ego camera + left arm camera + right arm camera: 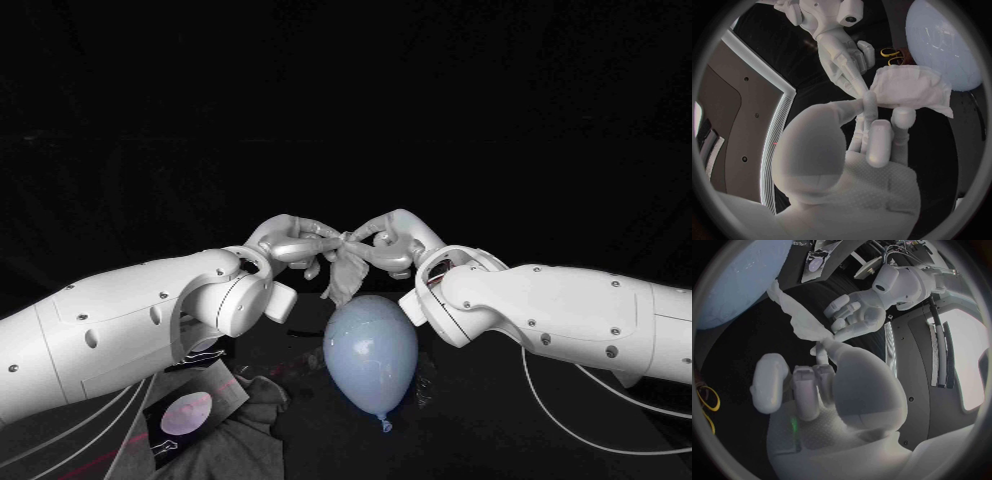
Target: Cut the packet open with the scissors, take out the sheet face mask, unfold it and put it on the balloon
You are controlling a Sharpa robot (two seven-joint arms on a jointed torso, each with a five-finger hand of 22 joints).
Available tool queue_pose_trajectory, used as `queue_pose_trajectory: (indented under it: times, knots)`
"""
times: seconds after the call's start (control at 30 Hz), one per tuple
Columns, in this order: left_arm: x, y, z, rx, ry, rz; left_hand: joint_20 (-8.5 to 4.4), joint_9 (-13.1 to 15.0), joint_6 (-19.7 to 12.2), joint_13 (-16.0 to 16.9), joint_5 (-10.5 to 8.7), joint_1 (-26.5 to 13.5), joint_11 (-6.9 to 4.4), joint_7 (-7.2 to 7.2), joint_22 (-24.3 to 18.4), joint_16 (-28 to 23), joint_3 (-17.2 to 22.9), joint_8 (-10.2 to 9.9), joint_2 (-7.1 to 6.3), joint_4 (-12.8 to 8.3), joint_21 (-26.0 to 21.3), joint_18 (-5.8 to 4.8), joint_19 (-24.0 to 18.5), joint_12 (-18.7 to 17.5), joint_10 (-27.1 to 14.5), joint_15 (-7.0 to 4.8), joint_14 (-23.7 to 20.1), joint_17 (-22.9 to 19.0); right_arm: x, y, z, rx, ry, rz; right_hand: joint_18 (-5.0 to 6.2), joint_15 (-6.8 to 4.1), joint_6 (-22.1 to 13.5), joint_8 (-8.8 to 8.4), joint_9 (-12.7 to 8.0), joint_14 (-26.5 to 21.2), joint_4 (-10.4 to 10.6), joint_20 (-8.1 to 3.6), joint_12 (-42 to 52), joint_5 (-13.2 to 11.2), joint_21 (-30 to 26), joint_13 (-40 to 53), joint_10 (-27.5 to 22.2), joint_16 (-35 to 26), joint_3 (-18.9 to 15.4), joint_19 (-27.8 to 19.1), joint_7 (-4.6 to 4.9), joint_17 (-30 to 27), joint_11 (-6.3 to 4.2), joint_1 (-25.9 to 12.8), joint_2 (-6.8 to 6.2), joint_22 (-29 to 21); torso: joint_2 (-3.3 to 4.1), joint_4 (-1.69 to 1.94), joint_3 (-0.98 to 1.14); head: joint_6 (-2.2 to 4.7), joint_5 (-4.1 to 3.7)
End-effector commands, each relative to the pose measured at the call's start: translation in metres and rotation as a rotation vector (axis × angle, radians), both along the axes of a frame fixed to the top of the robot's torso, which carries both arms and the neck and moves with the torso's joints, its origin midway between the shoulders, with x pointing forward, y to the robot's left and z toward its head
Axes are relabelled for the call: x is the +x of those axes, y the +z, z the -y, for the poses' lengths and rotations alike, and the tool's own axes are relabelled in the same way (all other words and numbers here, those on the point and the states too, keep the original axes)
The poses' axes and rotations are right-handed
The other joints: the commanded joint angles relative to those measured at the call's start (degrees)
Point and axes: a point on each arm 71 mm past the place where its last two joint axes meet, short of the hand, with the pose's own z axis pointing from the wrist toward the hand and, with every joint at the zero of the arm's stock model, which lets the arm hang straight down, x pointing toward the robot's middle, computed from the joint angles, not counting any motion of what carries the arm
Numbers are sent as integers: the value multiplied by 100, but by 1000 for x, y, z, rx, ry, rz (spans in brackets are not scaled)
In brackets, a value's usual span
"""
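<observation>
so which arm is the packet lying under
The left arm: the packet lies on the table beneath it. The right arm has none under it. The left hand and right hand hold the mask over the balloon.

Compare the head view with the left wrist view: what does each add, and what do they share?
The head view adds the packet, lying at the robot's left. The left wrist view adds the scissors, seen by their yellow handles, near the balloon. Shared: the left hand and right hand both pinching the crumpled sheet mask, with the balloon close by.
</observation>
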Motion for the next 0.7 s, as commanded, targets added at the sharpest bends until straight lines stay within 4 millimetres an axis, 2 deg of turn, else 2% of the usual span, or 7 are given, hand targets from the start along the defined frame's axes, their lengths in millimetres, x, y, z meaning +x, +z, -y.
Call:
queue_pose_trajectory:
  times: [0.03,0.1,0.17,0.4,0.7]
  knots:
    - [-1,2,2,-2,-9,8,-6,446,41,5,21,-13,-35,1,4,36,18,19,53,1,29,-33,43,40,-21,-2,24,9,0,2,0,-5,-15,30,-114,-57,44,93,68,607,-170,-22,59,-23,80,1159,319,20,210,49,-30,1505,-60,62,43,1089,2,2,-2,-4,-2]
    - [-1,2,2,-3,-8,8,-6,446,41,5,21,-13,-35,1,4,36,18,19,53,1,29,-33,43,40,-21,-2,24,9,0,2,1,-4,-19,33,-118,-56,43,126,93,607,-251,-28,72,-23,101,1173,333,20,321,57,-23,1505,-56,70,36,1094,2,1,-1,-6,-1]
    - [-1,2,2,-3,-7,9,-6,446,41,5,21,-13,-35,1,4,36,18,19,53,1,29,-33,43,40,-21,-2,24,9,0,2,1,-2,-25,36,-130,-53,57,204,146,607,-425,-31,99,-26,160,1201,360,20,600,80,-13,1505,-45,49,14,1108,1,1,-2,-8,-5]
    - [0,2,-1,-2,2,11,-6,446,41,5,21,-13,-35,1,4,36,18,19,53,1,29,-33,43,40,-21,-2,24,9,-1,5,6,11,-53,65,-155,-68,104,363,241,607,-611,-40,187,-28,299,1284,431,20,991,132,-41,1505,-75,-183,-43,1142,0,0,0,-13,-4]
    - [5,2,-7,7,23,22,-8,455,35,5,18,-30,-34,3,7,36,44,19,57,-17,35,-33,45,44,-26,-2,24,3,-2,6,22,47,-95,50,-158,-77,114,402,263,607,-652,-48,204,-26,319,1301,446,20,1068,139,-54,1505,-87,-258,-63,1146,-1,-2,0,-6,12]
